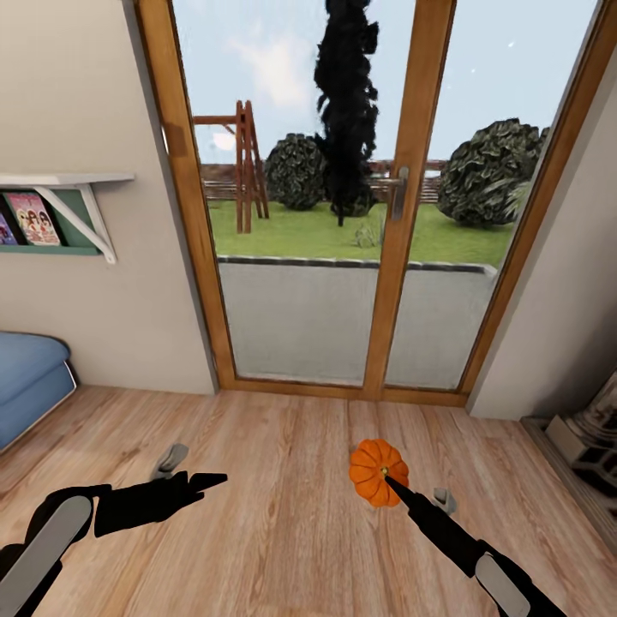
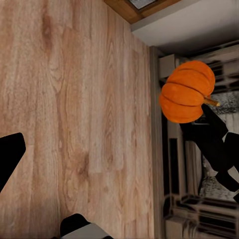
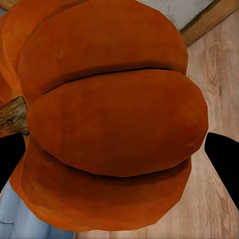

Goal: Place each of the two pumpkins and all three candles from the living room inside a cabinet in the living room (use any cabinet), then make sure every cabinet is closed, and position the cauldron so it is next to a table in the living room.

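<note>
Room: I face a glazed door (image 1: 343, 197) in a pale wood frame (image 1: 193, 231), with lawn, round bushes and a dark tree outside. A metal handle (image 1: 400, 192) sits on the middle post. Beige walls stand either side. On the left wall, a white shelf (image 1: 64, 180) with a bracket carries green backing and picture books (image 1: 32, 218). A blue cushioned seat (image 1: 30, 377) shows at the left edge. At the right edge, low down, a grey ornate piece (image 1: 591, 437) stands on the floor against the wall; I cannot tell what it is.

Surface: warm wooden plank floor (image 1: 283, 514), with grain running toward the door.

Right gripper (image 1: 390, 480): its jaws are closed on the pumpkin (image 1: 377, 471), which is held above the floor in front of the door's right half. In the right wrist view the pumpkin (image 3: 109, 124) sits between the two dark fingers (image 3: 224, 159), with the stem off to one side. In the left wrist view the pumpkin (image 2: 186, 92) shows on the dark right arm, before the grey piece.

Left gripper (image 1: 201, 482): held low over the floor at left, nothing in it. I cannot tell how wide its jaws stand.
</note>
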Motion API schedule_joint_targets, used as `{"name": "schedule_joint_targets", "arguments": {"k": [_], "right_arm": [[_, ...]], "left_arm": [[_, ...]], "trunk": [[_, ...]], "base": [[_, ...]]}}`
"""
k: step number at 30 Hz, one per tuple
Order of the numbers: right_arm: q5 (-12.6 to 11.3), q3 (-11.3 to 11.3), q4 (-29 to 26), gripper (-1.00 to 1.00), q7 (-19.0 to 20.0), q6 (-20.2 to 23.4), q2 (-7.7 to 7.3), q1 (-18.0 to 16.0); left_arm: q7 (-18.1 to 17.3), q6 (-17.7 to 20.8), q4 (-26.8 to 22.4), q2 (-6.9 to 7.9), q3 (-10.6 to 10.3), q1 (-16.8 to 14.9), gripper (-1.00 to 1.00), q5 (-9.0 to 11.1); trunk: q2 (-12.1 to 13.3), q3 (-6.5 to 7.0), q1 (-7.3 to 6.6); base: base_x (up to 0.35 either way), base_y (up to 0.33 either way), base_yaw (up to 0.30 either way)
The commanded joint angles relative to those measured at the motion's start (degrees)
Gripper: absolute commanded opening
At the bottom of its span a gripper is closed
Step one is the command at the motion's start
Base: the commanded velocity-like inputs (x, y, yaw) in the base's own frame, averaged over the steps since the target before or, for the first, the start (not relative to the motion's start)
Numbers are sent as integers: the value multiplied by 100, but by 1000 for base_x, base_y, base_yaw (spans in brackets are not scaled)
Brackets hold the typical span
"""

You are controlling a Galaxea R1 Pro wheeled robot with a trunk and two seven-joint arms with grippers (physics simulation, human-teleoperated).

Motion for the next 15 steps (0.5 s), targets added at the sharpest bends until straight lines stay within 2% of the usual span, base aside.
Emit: {"name": "schedule_joint_targets", "arguments": {"k": [1,15], "right_arm": [[-59,23,1,-100,4,41,-6,-3],[-51,23,-1,-100,4,41,3,-3]], "left_arm": [[-55,7,0,3,-8,-4,100,-54],[-52,7,7,2,-8,-4,100,-54]], "trunk": [[39,13,-23],[600,264,-331]], "base": [[0,0,0],[0,0,0]]}}
